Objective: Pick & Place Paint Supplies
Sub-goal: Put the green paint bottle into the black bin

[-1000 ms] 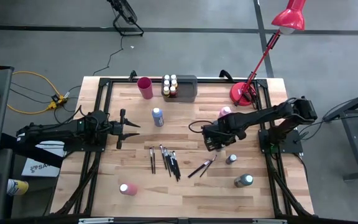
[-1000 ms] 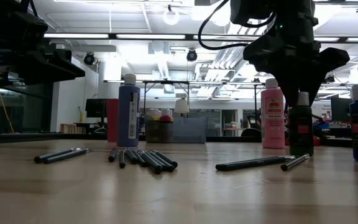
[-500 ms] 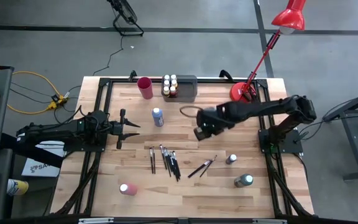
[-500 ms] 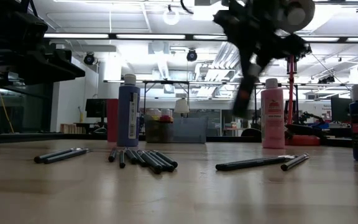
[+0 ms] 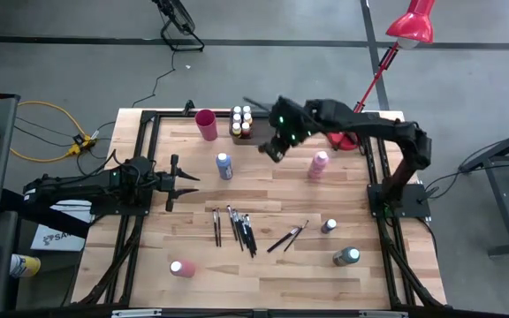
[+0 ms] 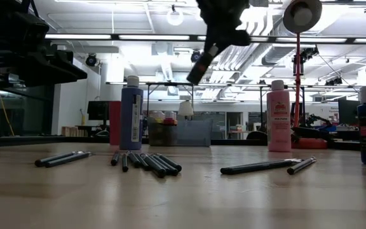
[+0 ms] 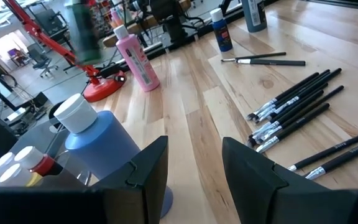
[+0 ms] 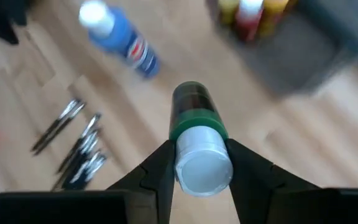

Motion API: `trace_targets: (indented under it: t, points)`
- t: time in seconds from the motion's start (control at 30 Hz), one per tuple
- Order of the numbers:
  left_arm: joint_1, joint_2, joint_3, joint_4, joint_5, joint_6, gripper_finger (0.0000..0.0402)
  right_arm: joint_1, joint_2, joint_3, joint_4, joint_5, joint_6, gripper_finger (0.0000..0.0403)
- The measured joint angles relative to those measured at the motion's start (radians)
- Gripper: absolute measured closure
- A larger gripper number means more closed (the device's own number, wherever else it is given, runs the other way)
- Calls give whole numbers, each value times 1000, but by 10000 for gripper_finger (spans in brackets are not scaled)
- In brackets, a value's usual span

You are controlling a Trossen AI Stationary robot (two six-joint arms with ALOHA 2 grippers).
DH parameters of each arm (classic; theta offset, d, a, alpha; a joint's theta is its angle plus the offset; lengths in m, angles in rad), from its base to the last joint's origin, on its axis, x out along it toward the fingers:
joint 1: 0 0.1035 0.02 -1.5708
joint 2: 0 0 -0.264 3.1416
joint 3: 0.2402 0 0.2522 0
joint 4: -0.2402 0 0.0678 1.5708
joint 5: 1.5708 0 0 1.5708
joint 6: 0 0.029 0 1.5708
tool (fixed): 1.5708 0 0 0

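My right gripper [image 5: 273,147] is up in the air near the grey tray [image 5: 267,131], shut on a dark green bottle [image 8: 192,102] with a pale cap. In the low view the bottle [image 6: 199,67] shows tilted, high above the table. Several bottles [image 5: 241,121] stand in the tray's left end. A blue bottle [image 5: 224,165] and a pink bottle [image 5: 318,163] stand on their bases on the table. Dark-handled brushes [image 5: 237,228] lie flat near the middle. My left gripper [image 5: 180,180] waits open at the left, pointing at the blue bottle [image 7: 98,146]. My right gripper pinches the dark green bottle at its cap end [image 8: 202,167], one finger [image 8: 159,169] on each side of the pale cap. The body reaches out past the fingertips. The bottle is lifted clear of the table and hangs slanted below the gripper.
A red cup [image 5: 206,124] stands left of the tray. Two more brushes [image 5: 290,236], a small bottle [image 5: 328,226] and a grey-green bottle [image 5: 345,257] sit near the right. A pink bottle [image 5: 181,268] stands near the front left. A red lamp base [image 5: 345,134] stands at the far right.
My right gripper has risen from the table's right part and swung toward the far edge and the left, up to the tray. The dark green bottle stood on the table between its fingers; now it is lifted clear and tilted. The pink bottle behind it has come into view.
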Motion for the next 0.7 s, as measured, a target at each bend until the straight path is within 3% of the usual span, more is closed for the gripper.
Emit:
trace_targets:
  t: [0.37,0.7]
  points:
    - [0,0,0,0,1,0,254,-181,205,203,-3,69,-450,286]
    - [0,0,0,0,4,0,254,-264,418,350,-31,72,-517,285]
